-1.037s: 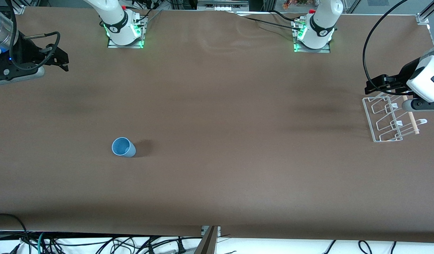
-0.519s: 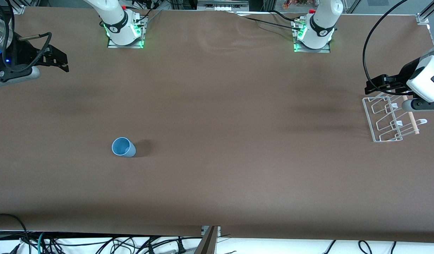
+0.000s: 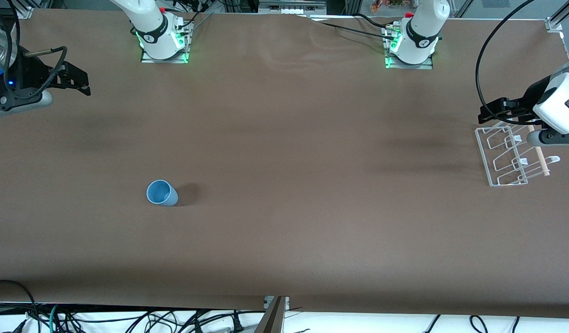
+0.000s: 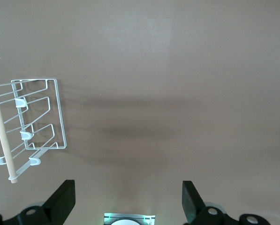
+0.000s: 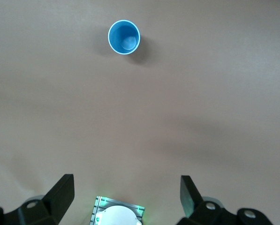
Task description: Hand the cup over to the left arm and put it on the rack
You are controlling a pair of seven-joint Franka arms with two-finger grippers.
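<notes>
The light-blue cup (image 3: 162, 193) stands upright on the brown table, mouth up, toward the right arm's end; the right wrist view shows the cup (image 5: 124, 37) from above, empty. My right gripper (image 3: 78, 79) hangs open at that end of the table, well apart from the cup, and its jaws (image 5: 125, 185) hold nothing. The white wire rack (image 3: 506, 157) with its wooden dowel (image 3: 539, 155) sits at the left arm's end. My left gripper (image 3: 490, 111) hovers open over the rack's edge nearest the bases. In the left wrist view the rack (image 4: 24, 135) lies beside the empty left gripper (image 4: 128, 192).
The two arm bases (image 3: 164, 44) (image 3: 409, 51) stand along the table's edge farthest from the front camera. Cables (image 3: 127, 319) hang below the table's near edge. Bare brown tabletop (image 3: 312, 175) stretches between the cup and the rack.
The right arm's wrist has shifted slightly at its end of the table. The cup, the rack and the left arm have not moved.
</notes>
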